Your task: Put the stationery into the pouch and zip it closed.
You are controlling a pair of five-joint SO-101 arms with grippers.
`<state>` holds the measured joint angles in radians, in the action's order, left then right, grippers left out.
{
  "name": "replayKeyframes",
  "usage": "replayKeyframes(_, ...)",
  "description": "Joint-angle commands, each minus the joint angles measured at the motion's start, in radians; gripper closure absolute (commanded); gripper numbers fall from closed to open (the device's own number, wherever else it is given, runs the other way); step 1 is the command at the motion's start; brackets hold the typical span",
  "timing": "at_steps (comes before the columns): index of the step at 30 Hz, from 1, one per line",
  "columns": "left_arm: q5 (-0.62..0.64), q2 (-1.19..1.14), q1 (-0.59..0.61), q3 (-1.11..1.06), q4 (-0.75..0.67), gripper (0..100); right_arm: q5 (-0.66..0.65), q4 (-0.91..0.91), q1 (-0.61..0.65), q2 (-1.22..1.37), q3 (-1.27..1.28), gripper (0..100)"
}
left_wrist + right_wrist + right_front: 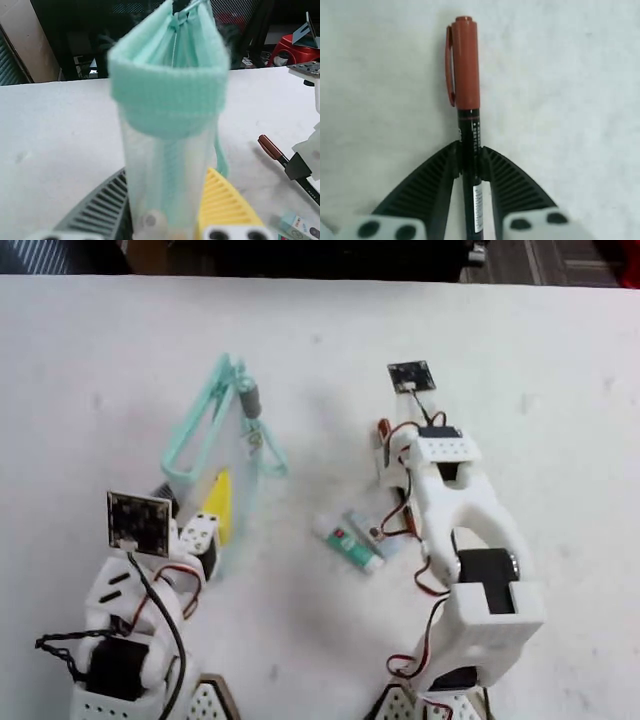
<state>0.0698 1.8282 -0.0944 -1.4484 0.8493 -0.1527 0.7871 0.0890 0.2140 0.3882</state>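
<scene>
Right wrist view: right claw (470, 150) clenched on pen (465, 65), label print unreadable; left claw (167, 175) grasping pouch (170, 95).

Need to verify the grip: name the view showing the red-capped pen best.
The right wrist view: the pen, cap and barrel, is plain, clamped in the right gripper. The left wrist view catches its cap end; the high view leaves it hard to pick out beside the arm.
</scene>
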Motion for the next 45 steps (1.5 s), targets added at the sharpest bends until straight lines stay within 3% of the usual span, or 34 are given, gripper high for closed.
replayKeyframes(1,0.008,0.001,-0.013,0.006,-0.026,85,0.008,-0.015,-0.008,-0.008,-0.041,98.1)
replayKeyframes(39,0.008,0.001,-0.019,0.006,-0.026,81,0.005,-0.008,-0.005,-0.008,-0.040,98.2)
replayKeyframes(45,0.008,0.001,-0.019,0.006,-0.028,81,0.005,0.025,-0.012,-0.128,-0.011,98.2)
